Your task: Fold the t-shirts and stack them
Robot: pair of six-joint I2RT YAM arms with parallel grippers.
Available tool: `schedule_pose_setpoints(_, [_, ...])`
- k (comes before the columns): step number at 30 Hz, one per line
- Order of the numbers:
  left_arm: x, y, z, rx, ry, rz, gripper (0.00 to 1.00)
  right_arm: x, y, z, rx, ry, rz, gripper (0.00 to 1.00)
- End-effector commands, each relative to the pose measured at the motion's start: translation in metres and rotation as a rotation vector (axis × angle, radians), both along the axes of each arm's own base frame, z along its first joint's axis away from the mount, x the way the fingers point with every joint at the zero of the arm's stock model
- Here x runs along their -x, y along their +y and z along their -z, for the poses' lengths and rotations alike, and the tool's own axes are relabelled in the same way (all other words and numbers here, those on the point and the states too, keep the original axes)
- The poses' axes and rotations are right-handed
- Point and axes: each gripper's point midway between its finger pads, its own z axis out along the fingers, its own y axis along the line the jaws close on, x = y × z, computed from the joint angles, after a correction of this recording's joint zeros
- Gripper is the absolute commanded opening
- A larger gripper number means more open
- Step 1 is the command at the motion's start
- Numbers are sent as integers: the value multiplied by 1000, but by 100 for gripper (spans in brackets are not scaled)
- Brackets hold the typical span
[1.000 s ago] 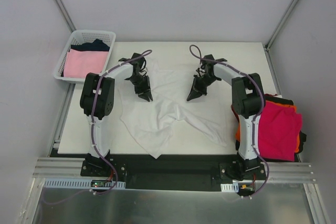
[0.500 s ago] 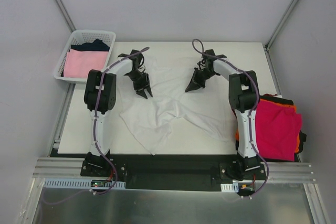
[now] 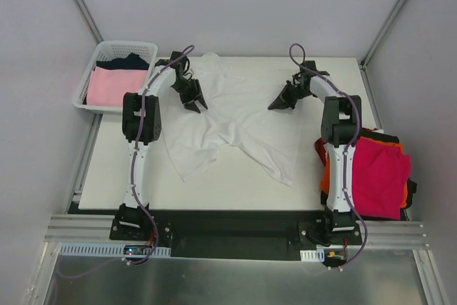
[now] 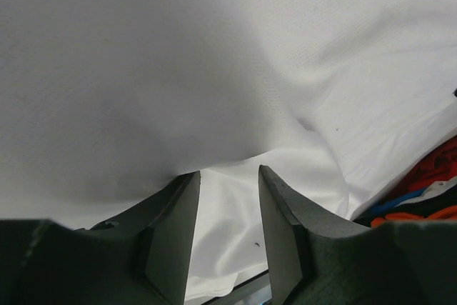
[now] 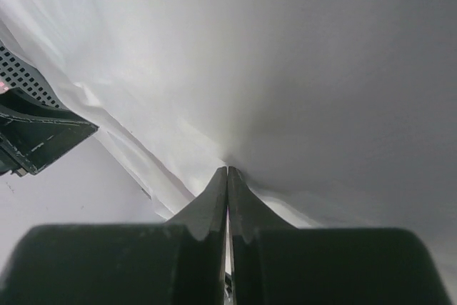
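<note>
A white t-shirt lies spread and wrinkled across the table's far half, one edge reaching the back edge. My left gripper hovers at its left side. In the left wrist view this gripper is open, white cloth drooping onto its tips with none pinched between them. My right gripper is at the shirt's right side. The right wrist view shows it shut on a fold of the white t-shirt. A magenta-red t-shirt tops a pile at the right.
Orange and black cloth show under the magenta-red shirt, beside the right arm. A white lattice basket at the far left corner holds a pale pink shirt and a navy one.
Both grippers moved toward the table's far edge and further apart, pulling the white t-shirt back and spreading it. The left jaws opened and let go of the cloth.
</note>
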Motion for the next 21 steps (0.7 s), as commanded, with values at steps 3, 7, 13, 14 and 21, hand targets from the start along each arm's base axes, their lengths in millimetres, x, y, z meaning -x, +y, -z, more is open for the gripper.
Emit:
schedule_pose_setpoints(3, [22,12,5,-72,40,16,54,-6,4,-16,-24,-43,-13,1])
schedule_pose_setpoints(7, [26,3,-21,-76,-18,47,77,-6,-1,-17,-18,-41,-1,1])
schedule_pose_setpoints(13, [41,-8,-56,-64,-65,65,86,-15,-6,-39,-52,-89,7,2])
schedule_pose_setpoints(14, [49,-11,-56,-69,-60,78,86,-14,-6,-50,-56,-110,4,2])
schedule_pose_setpoints(21, [84,-26,-97,-71,-130,137,87,26,6,-80,-86,-130,-39,3])
